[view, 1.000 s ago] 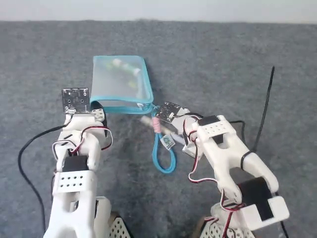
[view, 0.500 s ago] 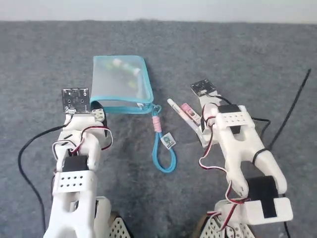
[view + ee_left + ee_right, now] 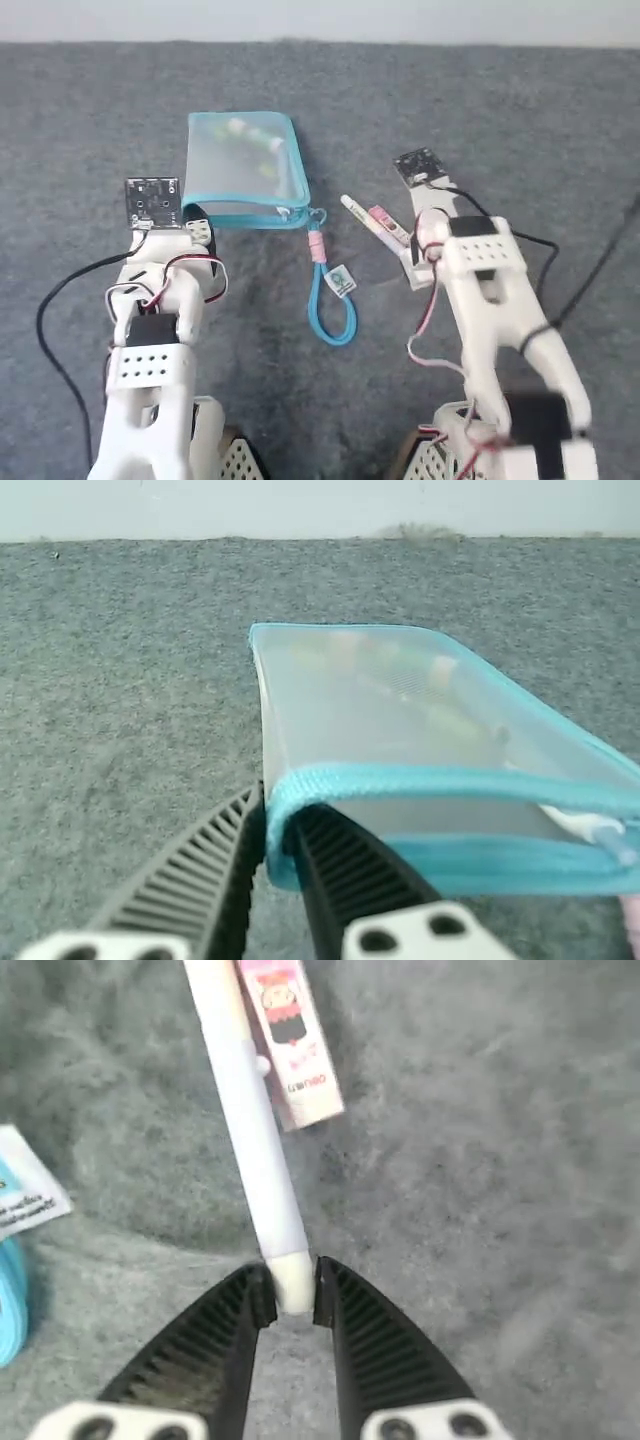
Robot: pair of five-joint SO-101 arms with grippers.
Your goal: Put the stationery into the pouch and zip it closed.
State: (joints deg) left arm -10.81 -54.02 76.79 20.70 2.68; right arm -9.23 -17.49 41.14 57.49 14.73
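A translucent pouch [image 3: 245, 165] with teal trim lies flat on the grey carpet, with coloured items showing faintly inside. My left gripper [image 3: 203, 218] is shut on the pouch's teal edge [image 3: 300, 785] at its near left corner; the left gripper [image 3: 278, 830] pinches the trim. To the right of the pouch, my right gripper [image 3: 408, 258] is shut on the end of a white pen [image 3: 372, 228]. In the right wrist view the right gripper [image 3: 290, 1295] clamps the pen [image 3: 245, 1130]. A pink eraser [image 3: 388, 224] [image 3: 292, 1045] lies against the pen.
A blue wrist strap [image 3: 332, 310] with a pink bead and a white tag [image 3: 340, 281] trails from the pouch's zipper corner toward the arms. The tag [image 3: 25, 1195] lies close to the pen. A black cable [image 3: 590, 270] runs at the right. Grey carpet stretches all around.
My right arm has swung right, away from the pouch's zipper corner, taking the white pen with it. The pink eraser came into view. The left arm and pouch stayed still.
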